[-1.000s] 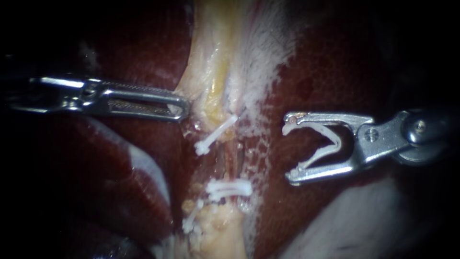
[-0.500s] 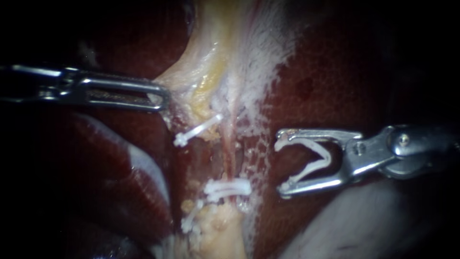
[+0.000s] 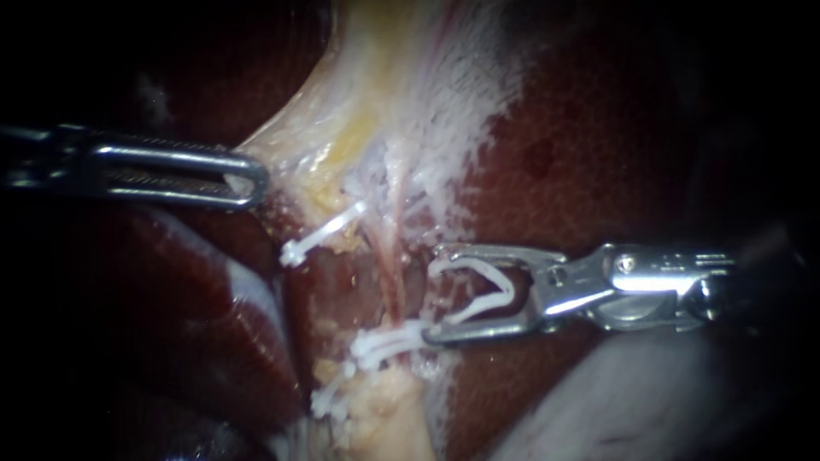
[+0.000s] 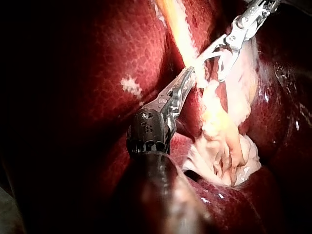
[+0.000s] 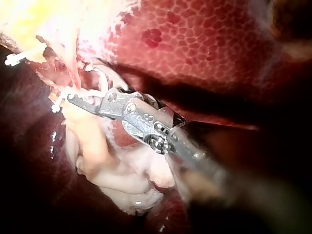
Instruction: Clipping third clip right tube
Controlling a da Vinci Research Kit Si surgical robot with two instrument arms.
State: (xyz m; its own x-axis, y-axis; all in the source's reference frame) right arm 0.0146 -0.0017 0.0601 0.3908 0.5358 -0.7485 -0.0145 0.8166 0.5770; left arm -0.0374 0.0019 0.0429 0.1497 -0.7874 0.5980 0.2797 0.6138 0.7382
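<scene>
Right instrument (image 3: 431,294): jaws wide, holding open white plastic clip (image 3: 509,288), tips beside thin pink tube (image 3: 392,266), enclosure unclear. Left instrument (image 3: 252,180): slotted jaws clamped on pale yellow tissue (image 3: 337,149).

Left instrument (image 3: 246,179): silver, with long slotted jaws, finely serrated edges and a black ribbed collar (image 4: 148,131) (clearest from its own camera) on a dark shaft. Right instrument (image 3: 434,294): short silver jaws, round pivot screw (image 3: 556,275), steel neck.

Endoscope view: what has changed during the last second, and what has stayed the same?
The right instrument, carrying an open clip, advanced left to the tube. The left instrument pulled the pale tissue and the upper clip further left. The two lower clips shifted slightly left too.
</scene>
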